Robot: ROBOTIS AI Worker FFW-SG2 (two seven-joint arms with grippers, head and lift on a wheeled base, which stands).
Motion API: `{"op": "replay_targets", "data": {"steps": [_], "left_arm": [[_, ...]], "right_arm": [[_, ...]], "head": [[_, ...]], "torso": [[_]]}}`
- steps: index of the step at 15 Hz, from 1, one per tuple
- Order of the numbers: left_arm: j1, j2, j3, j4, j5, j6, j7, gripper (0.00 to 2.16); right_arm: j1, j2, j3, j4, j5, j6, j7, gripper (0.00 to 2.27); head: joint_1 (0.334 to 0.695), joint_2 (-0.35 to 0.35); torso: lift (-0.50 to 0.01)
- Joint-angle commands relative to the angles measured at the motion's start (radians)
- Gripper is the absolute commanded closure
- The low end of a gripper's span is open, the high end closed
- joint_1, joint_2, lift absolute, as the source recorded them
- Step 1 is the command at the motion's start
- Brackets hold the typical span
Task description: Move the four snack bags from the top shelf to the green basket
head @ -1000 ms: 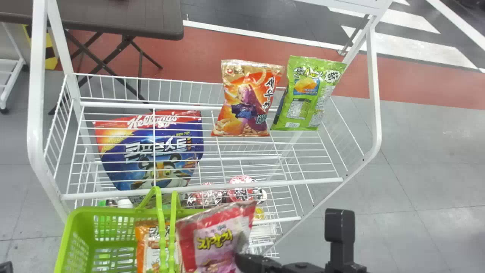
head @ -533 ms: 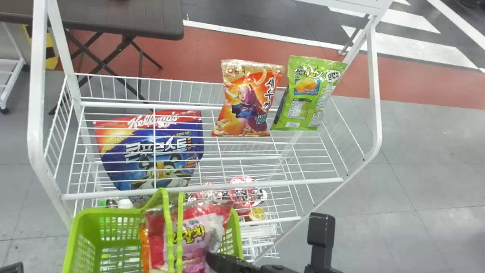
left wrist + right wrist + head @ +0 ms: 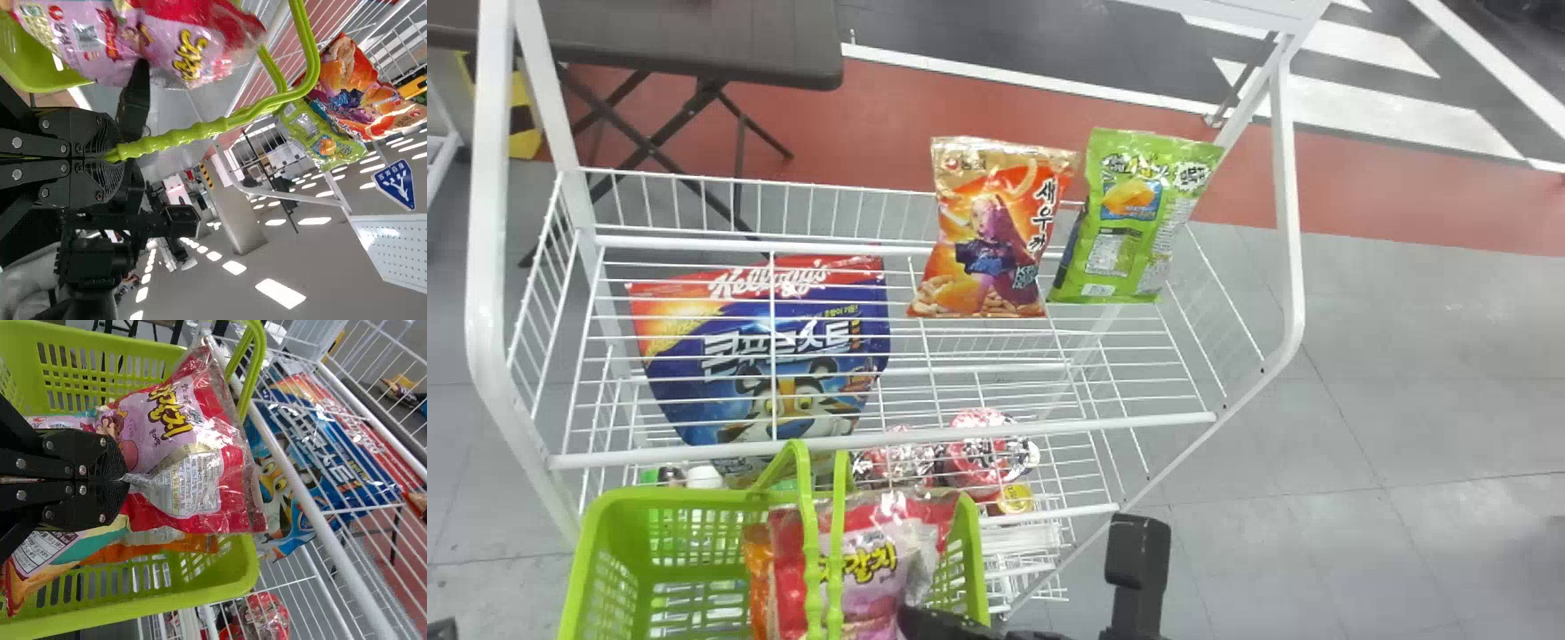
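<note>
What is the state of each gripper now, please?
Left gripper: closed, holding the green basket's handles.
Right gripper: closed, pinching the red-and-pink snack bag at the basket.

Above the top shelf [image 3: 783, 245], open room runs from its left end to the orange bag [image 3: 987, 236], and along the front edge. The front rail [image 3: 960, 433] bars a low way in; the white uprights [image 3: 486, 267] block both sides. Only a sliver parts the orange bag from the green bag [image 3: 1125, 222]. The green basket [image 3: 591, 542] has room at left; its handles [image 3: 810, 524] and the pink bag [image 3: 871, 582] obstruct the right.
</note>
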Motion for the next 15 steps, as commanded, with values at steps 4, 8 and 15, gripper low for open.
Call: {"op": "replay_targets", "data": {"steps": [4,8,15], "left_arm": [[0.012,-0.002,0.0,-0.018,-0.002,0.0,0.002,1.43],[0.018,0.0,0.0,-0.029,-0.003,0.0,0.002,1.43],[0.018,-0.002,0.0,-0.026,-0.01,0.0,0.002,1.43]], "right_arm": [[-0.042,-0.016,0.068,0.011,0.098,0.146,-0.052,2.0],[-0.033,-0.015,0.043,-0.009,0.06,0.128,0.006,0.0],[-0.018,-0.002,-0.047,-0.012,0.022,-0.219,0.092,0.06]], "head": [[0.695,-0.35],[0.695,-0.35],[0.695,-0.35]], "torso": [[0.0],[0.0],[0.0]]}}
